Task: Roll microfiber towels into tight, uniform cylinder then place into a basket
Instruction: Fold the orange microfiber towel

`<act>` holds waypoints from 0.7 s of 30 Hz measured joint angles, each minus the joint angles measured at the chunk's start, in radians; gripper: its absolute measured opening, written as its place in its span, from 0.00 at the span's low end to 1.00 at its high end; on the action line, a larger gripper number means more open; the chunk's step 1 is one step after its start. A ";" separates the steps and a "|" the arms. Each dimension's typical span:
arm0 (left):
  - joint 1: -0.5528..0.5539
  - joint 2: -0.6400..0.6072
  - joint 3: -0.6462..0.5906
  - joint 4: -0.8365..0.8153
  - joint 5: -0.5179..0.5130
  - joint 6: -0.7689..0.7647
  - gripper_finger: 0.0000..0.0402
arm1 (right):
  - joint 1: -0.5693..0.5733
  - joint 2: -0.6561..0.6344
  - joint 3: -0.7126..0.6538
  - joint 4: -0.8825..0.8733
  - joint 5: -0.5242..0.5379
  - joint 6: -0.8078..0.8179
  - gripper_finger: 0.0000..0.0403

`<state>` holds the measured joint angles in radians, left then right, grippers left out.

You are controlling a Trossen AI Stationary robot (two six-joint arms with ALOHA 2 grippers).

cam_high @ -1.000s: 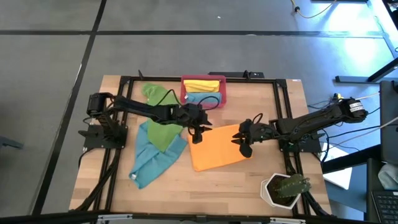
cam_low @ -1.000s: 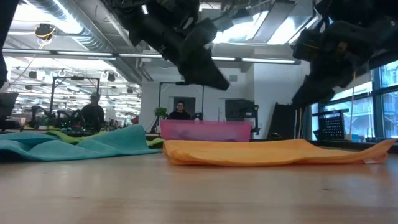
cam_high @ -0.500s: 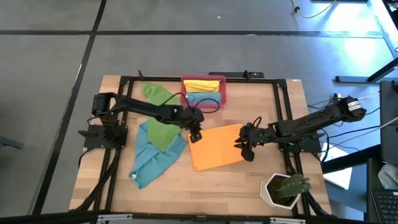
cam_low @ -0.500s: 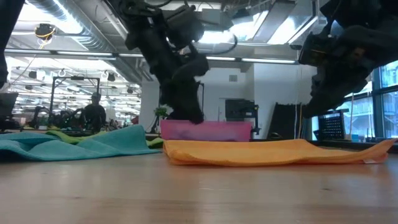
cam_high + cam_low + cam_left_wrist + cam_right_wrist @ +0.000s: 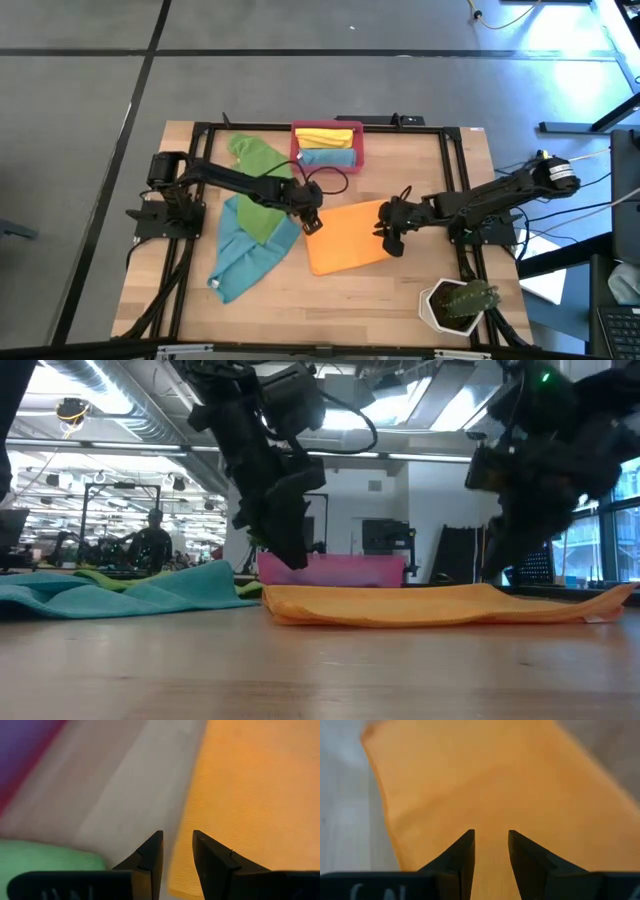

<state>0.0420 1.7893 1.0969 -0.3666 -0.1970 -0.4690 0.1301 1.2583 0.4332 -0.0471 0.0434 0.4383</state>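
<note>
Fingers of both grippers, left (image 5: pixel 176 851) and right (image 5: pixel 490 851), stand slightly parted and empty over opposite edges of the flat orange towel (image 5: pixel 347 238), seemingly ready to pinch and roll it.

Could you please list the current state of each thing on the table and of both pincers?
Orange towel: flat, unrolled.
Green towel: crumpled over the teal one.
Teal towel: spread, unrolled.
Basket: holds two rolled towels.
Left pincer: open, empty, at the orange towel's edge.
Right pincer: open, empty, over the orange towel.
</note>
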 joint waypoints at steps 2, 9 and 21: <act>0.013 0.000 0.000 -0.026 -0.022 -0.001 0.23 | -0.008 0.041 0.000 0.000 -0.025 -0.002 0.29; 0.033 0.059 0.000 -0.106 -0.012 -0.051 0.23 | -0.081 0.170 0.007 0.015 -0.014 -0.008 0.29; -0.069 0.109 0.009 -0.083 -0.020 -0.148 0.23 | -0.261 0.197 0.006 0.097 0.159 -0.294 0.29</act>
<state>-0.0268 1.8982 1.1058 -0.4496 -0.2174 -0.6172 -0.1311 1.4555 0.4388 0.0499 0.2019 0.1447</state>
